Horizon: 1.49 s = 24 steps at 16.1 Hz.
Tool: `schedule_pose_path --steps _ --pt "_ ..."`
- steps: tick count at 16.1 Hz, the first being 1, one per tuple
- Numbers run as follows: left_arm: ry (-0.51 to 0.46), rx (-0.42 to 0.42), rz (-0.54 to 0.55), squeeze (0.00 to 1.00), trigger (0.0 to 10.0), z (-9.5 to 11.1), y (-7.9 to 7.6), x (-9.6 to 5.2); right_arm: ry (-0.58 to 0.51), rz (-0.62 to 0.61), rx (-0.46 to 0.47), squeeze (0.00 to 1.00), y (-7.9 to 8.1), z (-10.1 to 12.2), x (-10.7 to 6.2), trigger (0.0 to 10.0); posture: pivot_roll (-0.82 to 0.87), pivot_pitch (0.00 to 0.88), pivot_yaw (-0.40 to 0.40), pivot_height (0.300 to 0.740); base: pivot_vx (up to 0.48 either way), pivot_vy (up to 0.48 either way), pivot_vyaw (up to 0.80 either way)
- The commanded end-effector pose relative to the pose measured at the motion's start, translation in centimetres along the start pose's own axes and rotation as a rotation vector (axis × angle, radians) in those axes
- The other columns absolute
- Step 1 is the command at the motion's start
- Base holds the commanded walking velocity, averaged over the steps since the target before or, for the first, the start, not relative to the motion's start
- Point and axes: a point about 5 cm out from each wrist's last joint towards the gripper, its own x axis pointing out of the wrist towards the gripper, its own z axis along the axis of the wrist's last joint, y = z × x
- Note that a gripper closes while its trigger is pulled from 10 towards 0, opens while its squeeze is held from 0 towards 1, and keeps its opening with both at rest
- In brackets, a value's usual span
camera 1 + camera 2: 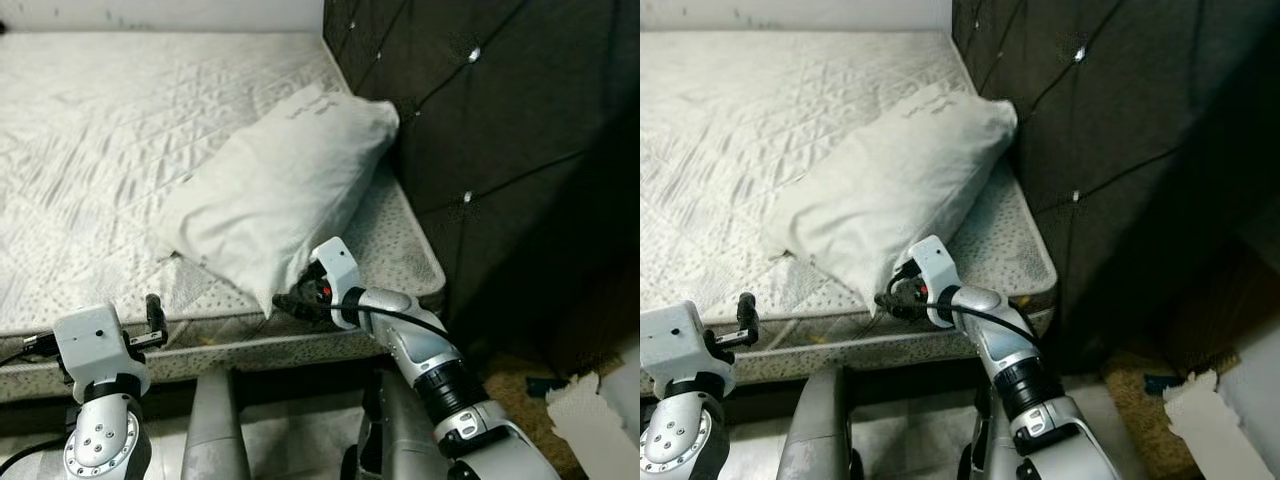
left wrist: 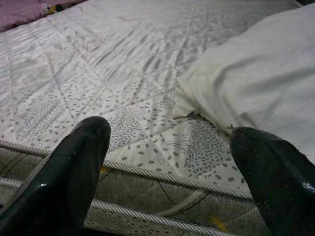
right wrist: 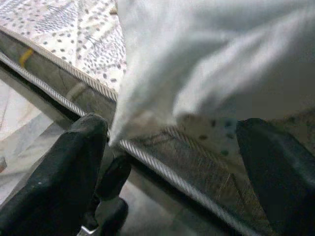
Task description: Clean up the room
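Observation:
A white pillow (image 1: 280,190) lies slantwise on the bare quilted mattress (image 1: 100,150), one end against the headboard. Its near corner (image 3: 142,118) hangs over the mattress's piped front edge. My right gripper (image 1: 292,300) is at that corner, open, with one finger (image 3: 74,167) on each side of the corner and neither pressing on it. My left gripper (image 2: 170,167) is open too, low at the mattress's front edge, to the left of the pillow and apart from it. Its fingers (image 2: 74,172) hold nothing.
A dark tufted headboard (image 1: 500,130) rises along the bed's right side. On the floor to the right lie a brown mat (image 1: 520,385) and crumpled white paper (image 1: 590,410). A purple cloth (image 2: 19,10) lies on the mattress's left part.

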Motion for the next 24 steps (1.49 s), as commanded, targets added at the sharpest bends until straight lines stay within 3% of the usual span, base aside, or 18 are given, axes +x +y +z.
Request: schedule_pose_path --steps 1,5,8,10,15,19,21,24 --pt "-0.007 0.004 -0.004 0.00 10.0 0.4 -0.2 0.0 0.001 -0.010 0.030 0.00 -0.2 0.2 0.0 10.0 0.10 0.000 -0.029 0.532 0.000 0.000 0.00" --pt "-0.019 0.006 -0.008 0.00 10.0 0.9 -0.3 0.2 0.061 -0.012 0.137 0.00 1.1 -0.1 1.0 10.0 0.13 0.000 -0.035 0.532 0.000 0.000 0.00" --pt "-0.011 0.009 0.022 0.00 10.0 0.9 0.3 -0.4 0.044 0.022 0.188 0.00 2.6 1.6 2.3 10.0 0.17 0.012 -0.052 0.532 0.000 0.000 0.00" --pt "-0.007 0.010 0.029 0.00 10.0 0.8 0.3 -0.6 0.027 0.010 0.192 0.00 2.8 2.1 2.6 10.0 0.17 0.012 -0.056 0.532 0.000 0.000 0.00" --pt "-0.004 0.017 0.068 0.00 10.0 1.0 0.9 -1.3 -0.055 -0.167 0.257 0.00 2.7 4.4 4.2 10.0 0.22 0.026 -0.074 0.532 0.000 0.000 0.00" --pt "0.018 0.010 0.102 0.00 10.0 0.7 1.2 -2.6 -0.041 -0.101 0.296 0.00 3.9 5.0 5.0 10.0 0.26 0.047 -0.098 0.532 0.000 0.000 0.00" --pt "0.031 0.009 0.102 0.00 10.0 0.5 1.1 -2.8 -0.023 -0.049 0.285 0.00 3.7 5.1 4.9 10.0 0.25 0.045 -0.097 0.532 0.000 0.000 0.00" --pt "0.027 0.007 0.085 0.00 10.0 0.6 0.9 -2.3 -0.077 -0.033 0.267 0.00 2.3 5.6 4.3 10.0 0.23 0.043 -0.090 0.532 0.000 0.000 0.00"
